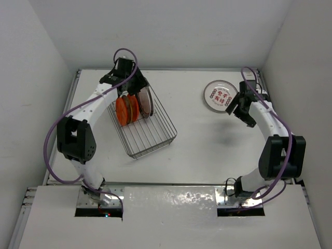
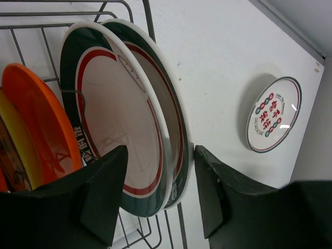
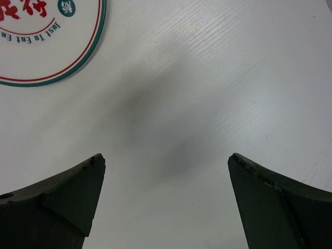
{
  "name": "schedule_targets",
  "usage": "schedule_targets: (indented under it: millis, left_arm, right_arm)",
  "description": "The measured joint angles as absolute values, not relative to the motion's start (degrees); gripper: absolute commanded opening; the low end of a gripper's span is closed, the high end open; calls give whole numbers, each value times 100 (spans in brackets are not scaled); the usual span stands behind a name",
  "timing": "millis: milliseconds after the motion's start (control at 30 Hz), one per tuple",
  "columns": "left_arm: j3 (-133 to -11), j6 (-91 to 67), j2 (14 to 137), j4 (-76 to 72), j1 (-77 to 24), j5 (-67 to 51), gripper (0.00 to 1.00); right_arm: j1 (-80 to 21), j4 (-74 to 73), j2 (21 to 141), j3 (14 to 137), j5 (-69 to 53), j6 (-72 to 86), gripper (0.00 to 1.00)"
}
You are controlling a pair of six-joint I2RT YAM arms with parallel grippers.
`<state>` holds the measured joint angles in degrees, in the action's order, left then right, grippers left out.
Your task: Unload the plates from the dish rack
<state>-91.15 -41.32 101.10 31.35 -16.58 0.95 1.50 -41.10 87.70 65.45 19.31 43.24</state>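
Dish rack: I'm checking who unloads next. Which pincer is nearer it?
Left. The left pincer is at the rack, fingers astride a banded plate. The right pincer is open across the table, beside the unloaded plate.

r gripper [image 3: 166, 199] jaws wide apart over bare table [image 3: 218, 78]; white plate [image 3: 49, 39] edge top left, flat.

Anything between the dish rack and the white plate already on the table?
Nothing. The top external view shows only bare white table between the dish rack and the red-marked white plate.
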Motion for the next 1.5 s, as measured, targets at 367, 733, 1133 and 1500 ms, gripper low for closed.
schedule_targets:
  millis: [367,733,1133,1500]
  left_arm:
    - [-9019,-4189,9977,2974,-1640,60,44]
    - [-8799,-4204,9741,2810,-1638,64,38]
    - [-8766,-4185,10219,2633,-1601,-196,18]
    - [-9850,-3730,10547,3686,-1564,-156,0]
  right_arm:
    - [91,-4104,8768,6545,1896,4303,99]
    - [-191,-4104,8768,6545,1890,4274,99]
    - [-325,-4163,8770,6637,1927,4198,99]
    - [-401,-4458,8707,6947,1892,4176,99]
